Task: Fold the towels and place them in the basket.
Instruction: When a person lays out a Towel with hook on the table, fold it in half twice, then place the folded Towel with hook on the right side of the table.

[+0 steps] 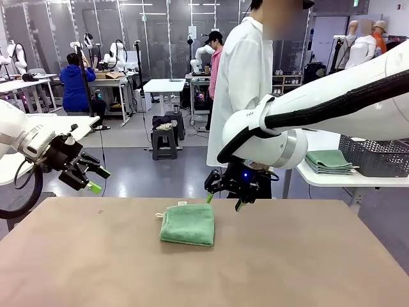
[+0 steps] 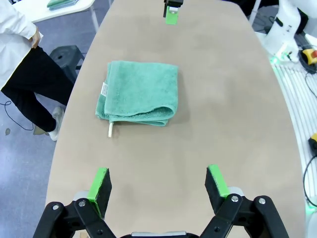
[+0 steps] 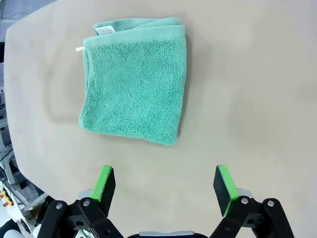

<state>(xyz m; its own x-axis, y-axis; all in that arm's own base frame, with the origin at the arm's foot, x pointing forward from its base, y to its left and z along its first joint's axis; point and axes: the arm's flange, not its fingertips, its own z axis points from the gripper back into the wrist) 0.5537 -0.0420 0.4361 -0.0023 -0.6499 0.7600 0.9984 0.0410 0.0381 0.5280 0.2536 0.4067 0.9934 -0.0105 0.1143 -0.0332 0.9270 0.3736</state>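
Mint towel (image 1: 187,224) — one, folded — on table (image 1: 300,268); left pincer (image 1: 98,180), right pincer (image 1: 223,201) agape, empty.

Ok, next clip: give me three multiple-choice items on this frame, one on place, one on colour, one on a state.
1. Where is the folded towel? A in the basket; B on the table; C in a person's hand.
2. Its colour? A light blue; B white; C mint green.
3. The right gripper is: A open, empty; B shut on the towel; C shut, empty.
Key: 1 B, it lies flat on the tabletop; 2 C, both wrist views show green terry; 3 A, it stands wide open above the table.
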